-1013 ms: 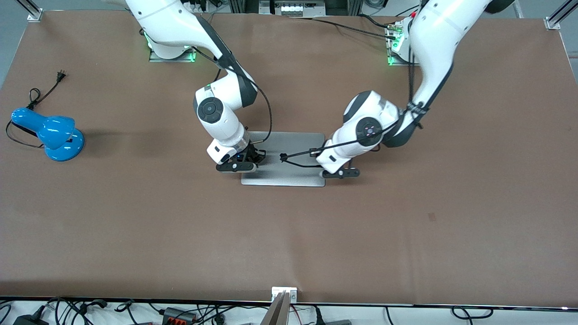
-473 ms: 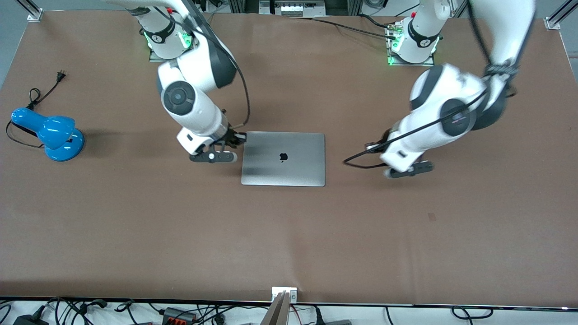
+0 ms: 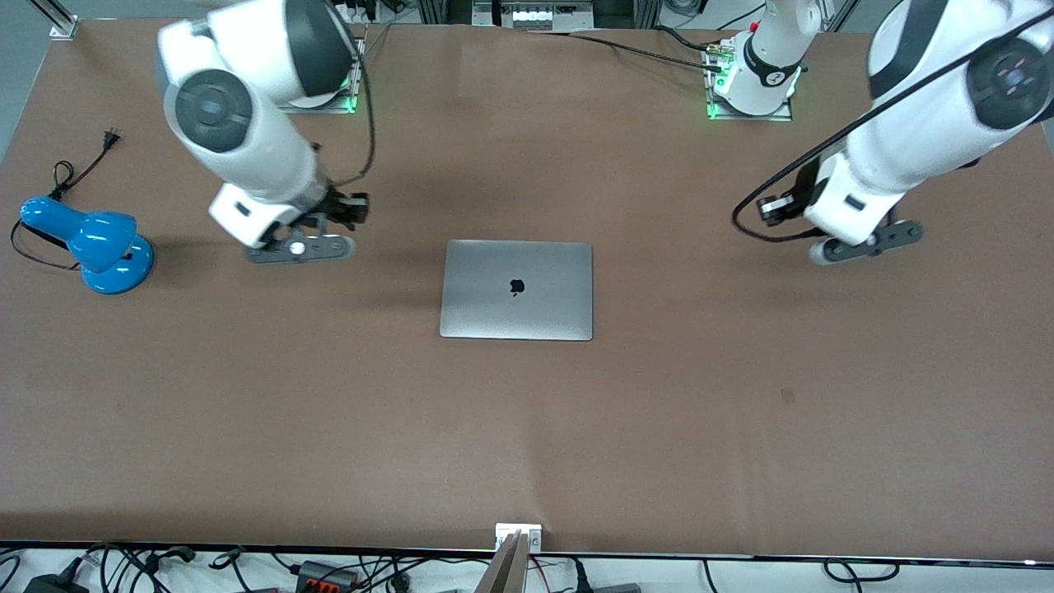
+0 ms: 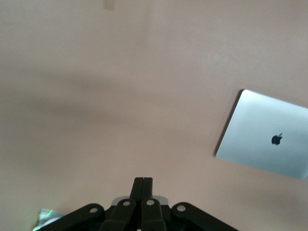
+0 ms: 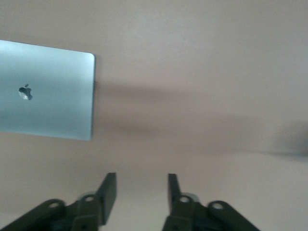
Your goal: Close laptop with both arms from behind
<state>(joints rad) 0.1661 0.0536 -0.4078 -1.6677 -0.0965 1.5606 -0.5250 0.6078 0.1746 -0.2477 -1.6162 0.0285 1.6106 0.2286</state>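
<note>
A blue desk lamp (image 3: 90,241) sits at the right arm's end of the table (image 3: 247,428), its black cord (image 3: 78,169) trailing away from the front camera toward the plug.

Next along, the right arm (image 3: 247,123) reaches down from its base, and the right gripper (image 3: 300,247) hangs in the air over bare brown tabletop between the lamp and the laptop. In the right wrist view its two fingers (image 5: 109,195) stand apart with a clear gap of table showing between them, and nothing is held.

In the middle of the table lies the laptop (image 3: 517,290), flat with its lid fully down and the dark logo facing up. Nothing touches it, and both grippers are well clear of it. The right wrist view catches one end of the lid (image 5: 45,91), and the left wrist view shows it too (image 4: 264,142).

Toward the left arm's end, the left arm (image 3: 930,123) bends down from its base with a black cable (image 3: 790,177) looping along it. The left gripper (image 3: 865,243) hangs over bare table, well apart from the laptop. In the left wrist view its fingers (image 4: 143,192) are pressed together with nothing between them.
</note>
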